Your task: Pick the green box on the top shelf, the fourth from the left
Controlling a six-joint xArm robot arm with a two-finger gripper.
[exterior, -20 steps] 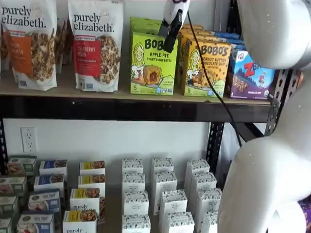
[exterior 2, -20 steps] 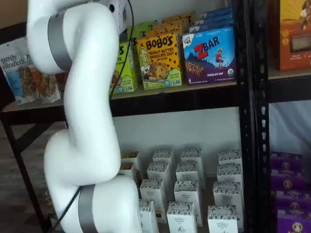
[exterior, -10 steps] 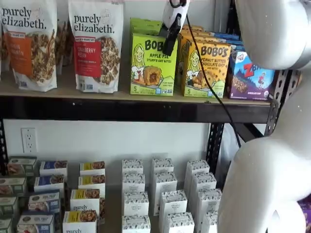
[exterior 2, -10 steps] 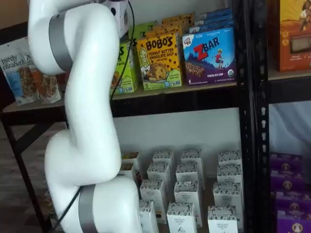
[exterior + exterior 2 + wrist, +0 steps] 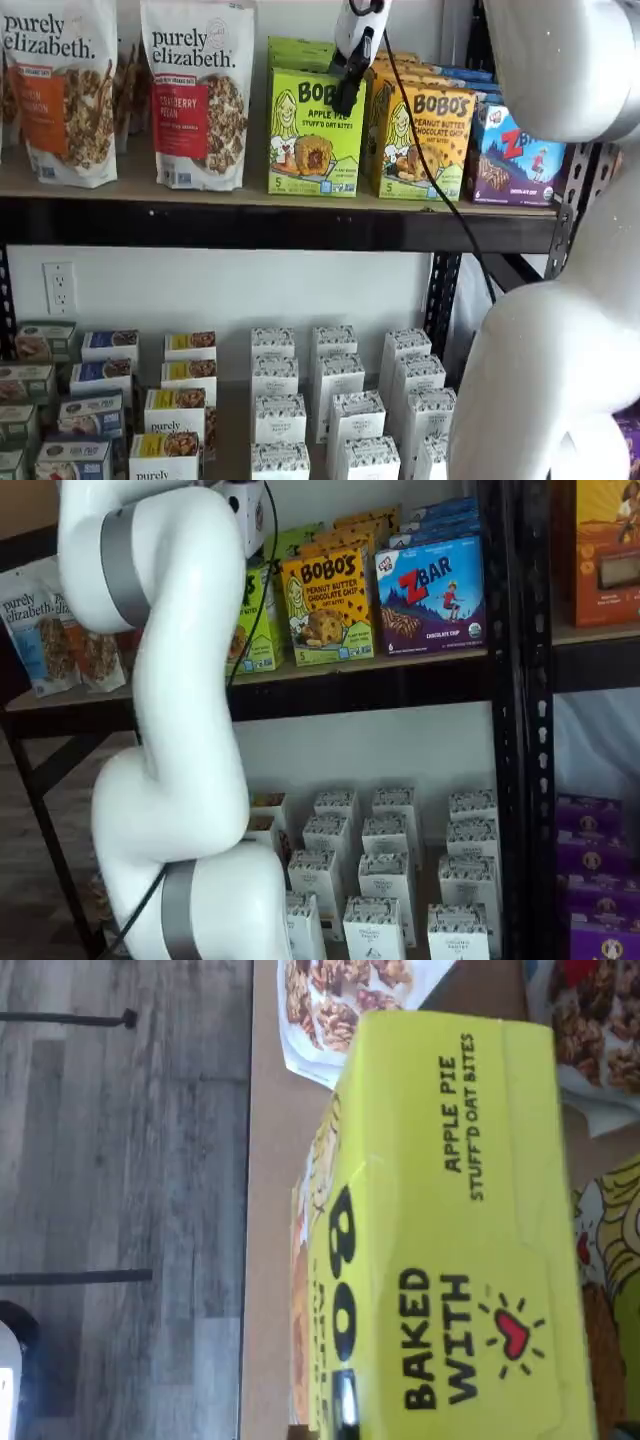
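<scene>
two purely elizabeth granola bags point(image 5: 200, 95) stand at the left of the top shelf point(image 5: 280, 225). next, the green box point(image 5: 313, 130) stands upright. the gripper point(image 5: 345, 95) hangs before its upper right corner; finger spacing cannot be told. orange bobo's box point(image 5: 425, 145) follows.

We see white wall point(image 5: 230, 285) well below claw, behind racking, white two-socket outlet point(image 5: 59, 287) on it far to claw's lower left. Black perforated uprights point(image 5: 510, 730) frame bays. Grey wood-plank floor point(image 5: 120, 1200) lies far beneath claw in wrist view. Light even, soft, no hard shadows.
</scene>
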